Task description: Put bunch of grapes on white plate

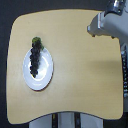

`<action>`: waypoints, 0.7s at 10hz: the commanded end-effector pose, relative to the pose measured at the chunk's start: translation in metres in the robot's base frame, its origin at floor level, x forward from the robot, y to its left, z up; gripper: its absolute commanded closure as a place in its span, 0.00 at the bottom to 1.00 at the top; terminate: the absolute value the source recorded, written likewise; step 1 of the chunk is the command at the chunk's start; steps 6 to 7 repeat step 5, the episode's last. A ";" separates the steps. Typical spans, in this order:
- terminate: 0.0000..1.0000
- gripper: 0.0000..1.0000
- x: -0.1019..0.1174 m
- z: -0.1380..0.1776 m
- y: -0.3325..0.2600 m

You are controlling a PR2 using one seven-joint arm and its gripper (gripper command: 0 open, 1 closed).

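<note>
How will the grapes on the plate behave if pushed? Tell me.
The bunch of grapes is a long cluster of small beads, so it would probably flex and drag rather than roll. Lying on the glossy white plate, it may slide easily. The leafy stem end overhangs the rim and might catch.

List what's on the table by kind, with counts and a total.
Bunch of grapes: 1, dark with a green stem end, lying on the plate
White plate: 1
Total: 2 on the wooden table
The robot arm is at the exterior view's upper right; its gripper can't be made out.
</note>
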 end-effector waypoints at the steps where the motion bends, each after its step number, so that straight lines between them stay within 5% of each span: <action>1: 0.00 0.00 0.007 -0.005 -0.073; 4: 0.00 0.00 0.002 -0.010 -0.092; 5: 1.00 0.00 0.001 -0.012 -0.097; 7: 1.00 0.00 0.001 -0.012 -0.097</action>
